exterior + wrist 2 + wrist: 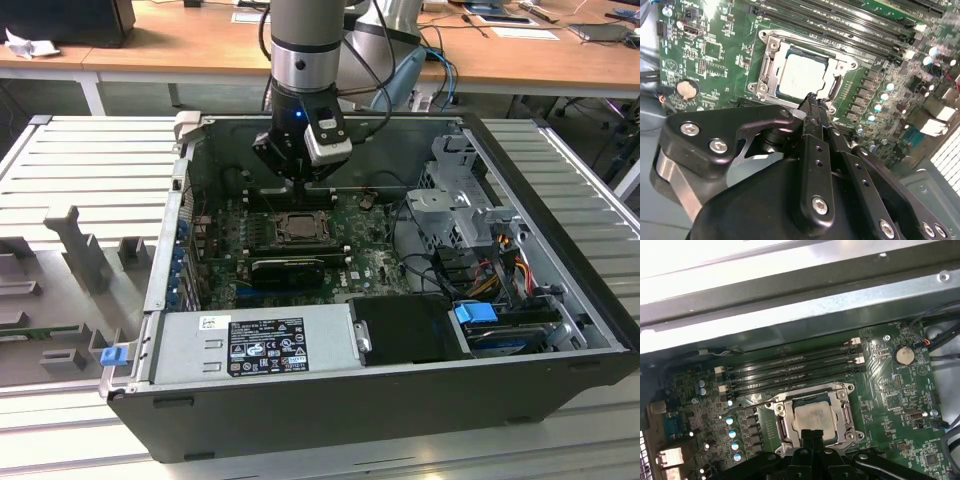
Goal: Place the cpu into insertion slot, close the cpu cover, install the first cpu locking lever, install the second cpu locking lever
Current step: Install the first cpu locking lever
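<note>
Closed pincer at the seated cpu

The pincer [812, 101], fingers pressed together and gripping nothing, has its tips at the socket's near edge. The cpu [802, 75] lies flat in the insertion slot [769, 46], with the cpu cover [812, 52] lowered around it. Memory slots [790, 367] run beyond.

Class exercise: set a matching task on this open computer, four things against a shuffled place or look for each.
Column one
1. cpu
2. cpu cover
3. gripper
4. coin battery

Column two
A. round and silver, out on the green motherboard
B. pale square inside the metal frame
C. black, tips at the frame's edge
D. silvery frame lying flat around the chip

Pairs: 1-B, 2-D, 3-C, 4-A
</note>
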`<action>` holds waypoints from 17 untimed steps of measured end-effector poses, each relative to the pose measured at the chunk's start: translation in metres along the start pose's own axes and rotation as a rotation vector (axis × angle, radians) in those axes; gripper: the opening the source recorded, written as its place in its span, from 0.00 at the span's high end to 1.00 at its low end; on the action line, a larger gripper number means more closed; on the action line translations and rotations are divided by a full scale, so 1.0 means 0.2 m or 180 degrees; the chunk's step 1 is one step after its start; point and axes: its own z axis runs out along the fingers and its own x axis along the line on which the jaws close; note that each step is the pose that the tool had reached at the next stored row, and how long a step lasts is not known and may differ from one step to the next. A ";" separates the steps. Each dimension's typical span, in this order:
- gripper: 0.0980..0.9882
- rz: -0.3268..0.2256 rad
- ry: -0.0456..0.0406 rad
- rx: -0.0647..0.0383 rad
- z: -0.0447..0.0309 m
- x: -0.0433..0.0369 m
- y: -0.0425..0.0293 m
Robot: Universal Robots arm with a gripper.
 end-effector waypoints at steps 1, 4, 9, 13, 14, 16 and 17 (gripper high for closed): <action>0.99 -0.0060 0.0001 0.0000 0.000 0.000 0.000; 0.99 -0.0143 0.0002 0.0000 0.000 0.000 0.000; 0.99 -0.0345 0.0005 -0.0001 0.000 0.000 0.000; 0.99 -0.0438 0.0006 -0.0001 0.000 0.000 0.000; 0.99 -0.0466 0.0006 -0.0001 0.000 0.000 0.000; 0.99 -0.0500 0.0007 -0.0003 0.000 0.004 -0.001; 0.99 -0.0512 0.0007 -0.0004 0.000 0.005 -0.001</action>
